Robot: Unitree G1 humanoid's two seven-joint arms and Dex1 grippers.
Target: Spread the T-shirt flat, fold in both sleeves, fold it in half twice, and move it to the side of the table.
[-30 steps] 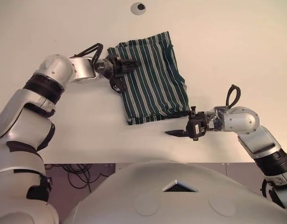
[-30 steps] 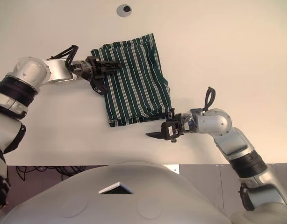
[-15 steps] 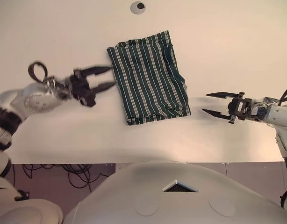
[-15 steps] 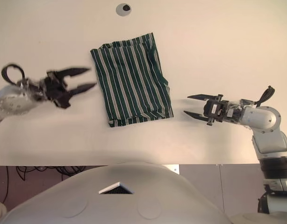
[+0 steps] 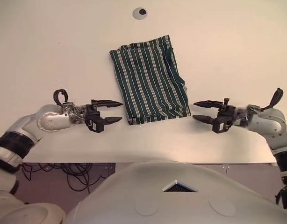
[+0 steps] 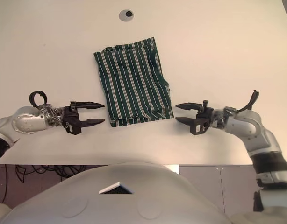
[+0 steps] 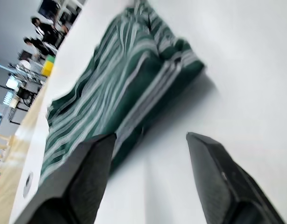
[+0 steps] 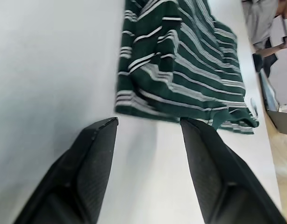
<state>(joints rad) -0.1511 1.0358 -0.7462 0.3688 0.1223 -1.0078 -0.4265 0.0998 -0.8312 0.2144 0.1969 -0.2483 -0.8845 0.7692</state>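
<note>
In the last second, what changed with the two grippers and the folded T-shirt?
The left gripper came off the far left edge of the T-shirt and swung back beside its near left corner. The right gripper left the near right corner and drew outward. Both are now open, flanking it without touching. The T-shirt stayed folded in place on the table.

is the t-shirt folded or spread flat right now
Folded: the T-shirt lies as a compact rectangle, no sleeves sticking out, with stacked layers showing at its near edge in the wrist views.
</note>
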